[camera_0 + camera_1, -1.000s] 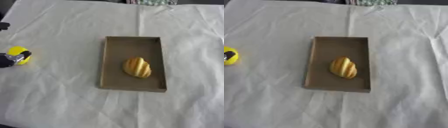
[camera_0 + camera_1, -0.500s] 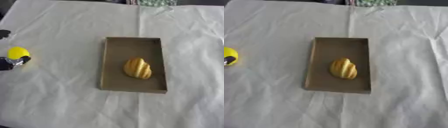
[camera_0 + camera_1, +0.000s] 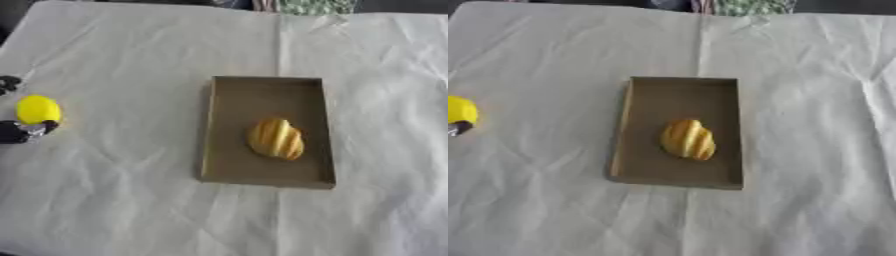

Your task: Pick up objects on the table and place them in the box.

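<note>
At far left, yellow ball [image 3: 38,109] between left robot hand [image 3: 19,132] fingers, not yet pinched, box [image 3: 229,165] well apart

Brown box [image 3: 262,100] mid-frame, golden ridged pastry [image 3: 276,138] inside, bright yellow ball [image 3: 38,109] far left, white cloth [image 3: 131,60] underneath.

Left hand [image 3: 19,131] at far left edge of left eye view, well left of box [image 3: 267,130], only dark fingers and bit of silver showing. One fingertip just below yellow ball [image 3: 38,109], touching it; another dark fingertip above ball at edge. Fingers on both sides of ball, not yet pinching it. Palm, wrist, arm out of frame. Right hand in neither view.
</note>
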You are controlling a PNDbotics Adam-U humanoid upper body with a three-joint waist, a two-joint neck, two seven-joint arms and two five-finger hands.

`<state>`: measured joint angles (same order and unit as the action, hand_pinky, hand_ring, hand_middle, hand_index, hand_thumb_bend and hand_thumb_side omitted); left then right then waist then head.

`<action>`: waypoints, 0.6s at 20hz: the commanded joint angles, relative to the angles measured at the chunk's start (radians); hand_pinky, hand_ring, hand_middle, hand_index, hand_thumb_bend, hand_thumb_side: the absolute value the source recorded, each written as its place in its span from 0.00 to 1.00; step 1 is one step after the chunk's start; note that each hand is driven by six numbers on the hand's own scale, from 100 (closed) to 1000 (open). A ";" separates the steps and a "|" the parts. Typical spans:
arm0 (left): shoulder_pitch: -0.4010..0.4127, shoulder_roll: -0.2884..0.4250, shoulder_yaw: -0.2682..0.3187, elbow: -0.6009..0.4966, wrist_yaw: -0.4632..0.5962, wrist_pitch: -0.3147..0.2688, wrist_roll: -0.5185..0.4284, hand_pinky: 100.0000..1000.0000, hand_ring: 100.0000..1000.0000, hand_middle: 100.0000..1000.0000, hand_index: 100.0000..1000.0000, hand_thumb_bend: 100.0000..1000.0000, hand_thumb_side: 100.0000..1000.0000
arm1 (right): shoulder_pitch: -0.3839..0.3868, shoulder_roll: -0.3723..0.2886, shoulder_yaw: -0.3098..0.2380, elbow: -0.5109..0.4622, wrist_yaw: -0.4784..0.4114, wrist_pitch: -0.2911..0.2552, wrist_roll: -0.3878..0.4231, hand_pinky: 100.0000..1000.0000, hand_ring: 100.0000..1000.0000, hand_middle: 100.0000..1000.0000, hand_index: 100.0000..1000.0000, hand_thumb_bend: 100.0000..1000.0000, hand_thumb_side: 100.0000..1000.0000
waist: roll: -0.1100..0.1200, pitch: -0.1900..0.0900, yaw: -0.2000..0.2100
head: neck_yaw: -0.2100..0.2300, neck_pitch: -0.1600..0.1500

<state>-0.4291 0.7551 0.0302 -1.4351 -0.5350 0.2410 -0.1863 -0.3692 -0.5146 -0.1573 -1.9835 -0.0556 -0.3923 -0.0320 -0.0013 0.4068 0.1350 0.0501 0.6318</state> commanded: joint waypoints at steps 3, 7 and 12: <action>-0.066 0.008 -0.029 0.061 0.008 -0.035 0.004 0.90 0.85 0.75 0.90 0.57 0.33 | -0.011 -0.012 -0.001 -0.016 -0.008 0.001 0.007 0.90 0.82 0.67 0.84 0.00 0.51 | 0.003 -0.014 -0.005 | 0.010 -0.011; -0.088 -0.005 -0.048 0.098 -0.015 -0.043 -0.006 0.83 0.78 0.68 0.84 0.48 0.27 | -0.012 -0.008 -0.001 -0.016 -0.010 0.005 0.008 0.90 0.82 0.67 0.84 0.00 0.51 | 0.005 -0.010 -0.010 | 0.014 -0.012; -0.092 -0.009 -0.054 0.112 -0.100 -0.014 0.041 0.75 0.71 0.60 0.77 0.22 0.16 | -0.011 -0.005 0.000 -0.016 -0.012 0.009 0.009 0.90 0.82 0.67 0.84 0.00 0.51 | 0.005 -0.009 -0.011 | 0.016 -0.011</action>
<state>-0.5105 0.7202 -0.0278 -1.3184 -0.6117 0.2210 -0.1612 -0.3699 -0.5049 -0.1529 -1.9835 -0.0632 -0.3851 -0.0244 0.0024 0.4172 0.1231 0.0613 0.6310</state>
